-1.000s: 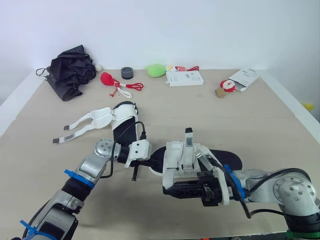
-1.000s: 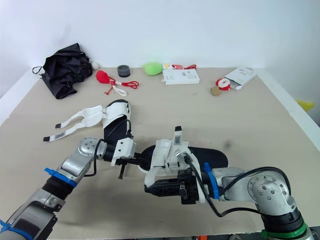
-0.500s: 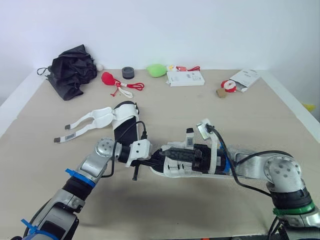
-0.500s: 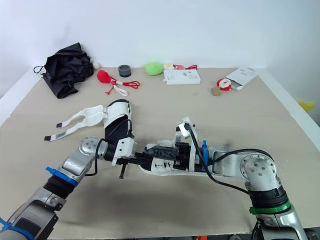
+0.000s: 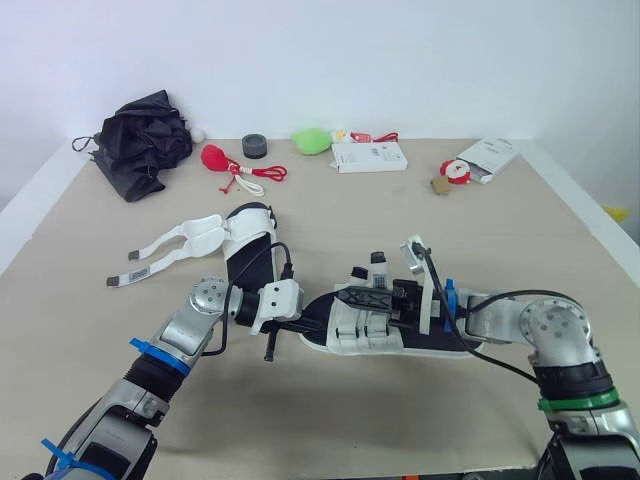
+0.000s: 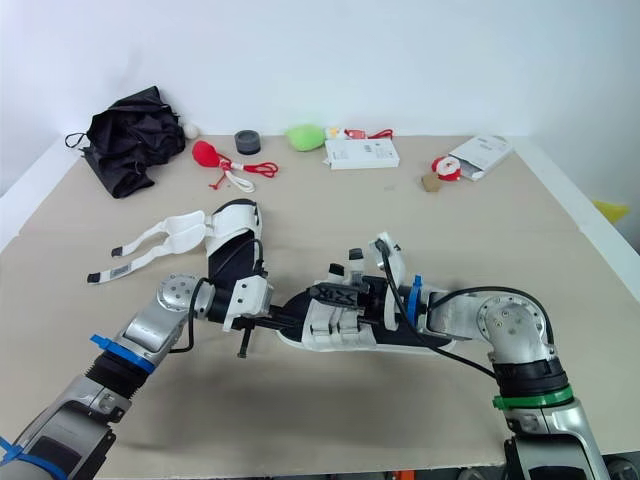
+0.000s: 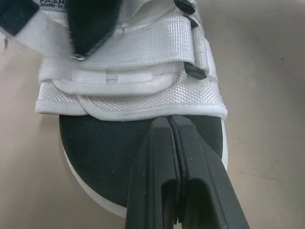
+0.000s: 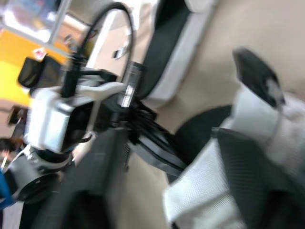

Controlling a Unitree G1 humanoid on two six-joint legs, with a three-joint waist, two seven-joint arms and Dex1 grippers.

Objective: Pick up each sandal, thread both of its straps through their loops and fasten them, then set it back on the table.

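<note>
pointing at near sandal (image 5: 365,332) toe, left claw (image 7: 170,121) pinched together; right claw (image 5: 365,297) state unclear; second sandal (image 5: 245,245) behind.

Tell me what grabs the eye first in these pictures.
The black-soled sandal with white woven straps sits at the front middle of the beige table, with the left gripper shut at its toe and the right gripper over its straps. Behind it to the left lies the matching second sandal, its two white straps splayed out unfastened.
</note>
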